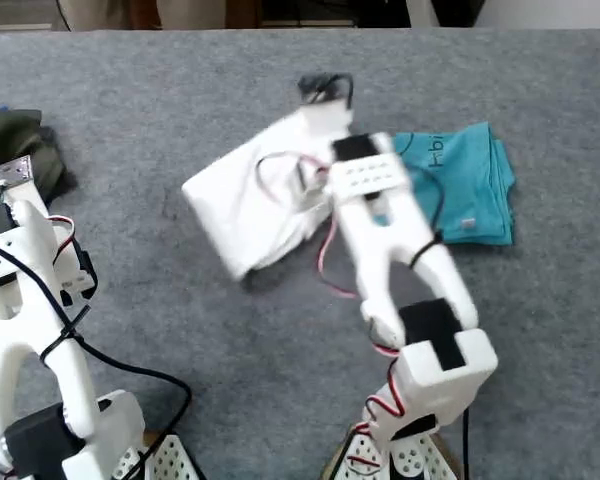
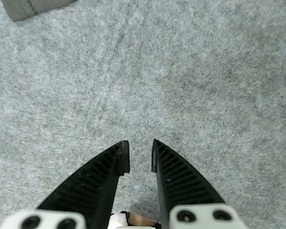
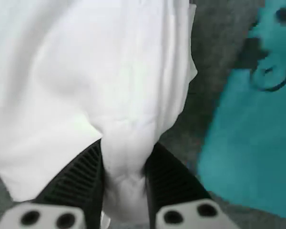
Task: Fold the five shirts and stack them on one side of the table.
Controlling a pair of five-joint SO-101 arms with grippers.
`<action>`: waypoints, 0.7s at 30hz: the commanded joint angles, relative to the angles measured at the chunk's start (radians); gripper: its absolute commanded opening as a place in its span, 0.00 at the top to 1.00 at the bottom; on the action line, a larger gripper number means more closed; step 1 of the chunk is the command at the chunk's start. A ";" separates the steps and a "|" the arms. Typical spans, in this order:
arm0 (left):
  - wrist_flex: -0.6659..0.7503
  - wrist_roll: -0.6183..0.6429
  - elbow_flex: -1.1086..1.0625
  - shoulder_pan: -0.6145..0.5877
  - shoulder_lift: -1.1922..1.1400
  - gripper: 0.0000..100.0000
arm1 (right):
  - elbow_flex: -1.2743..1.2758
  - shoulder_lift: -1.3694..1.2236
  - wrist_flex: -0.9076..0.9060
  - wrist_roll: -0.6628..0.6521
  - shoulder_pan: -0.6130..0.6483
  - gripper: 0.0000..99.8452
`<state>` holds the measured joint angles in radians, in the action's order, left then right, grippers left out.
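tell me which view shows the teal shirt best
The high view. There the teal shirt lies whole and folded, beside the white shirt. The right wrist view catches one part of it, cut off at the frame's edge, past the white shirt.

Three garments lie on one grey felt-covered table (image 1: 160,330): one folded teal cotton shirt (image 1: 470,190), one white cotton shirt (image 1: 245,205) just beside it, and one dark olive cloth bundle (image 1: 15,140) well apart from it. Two white plastic arms, left arm (image 1: 30,300) and right arm (image 1: 400,250), carry two black ribbed grippers, left gripper (image 2: 139,155) and right gripper (image 3: 124,152).
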<state>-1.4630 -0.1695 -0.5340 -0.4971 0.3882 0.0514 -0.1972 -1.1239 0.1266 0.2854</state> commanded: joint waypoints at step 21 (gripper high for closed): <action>0.003 0.000 0.015 -0.005 0.033 0.90 | -0.139 0.061 -0.025 -0.499 -0.568 1.00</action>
<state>-1.4630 -0.1695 -0.5340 -0.4971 0.3882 -0.0560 -0.1972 -1.1546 -0.3353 -0.2547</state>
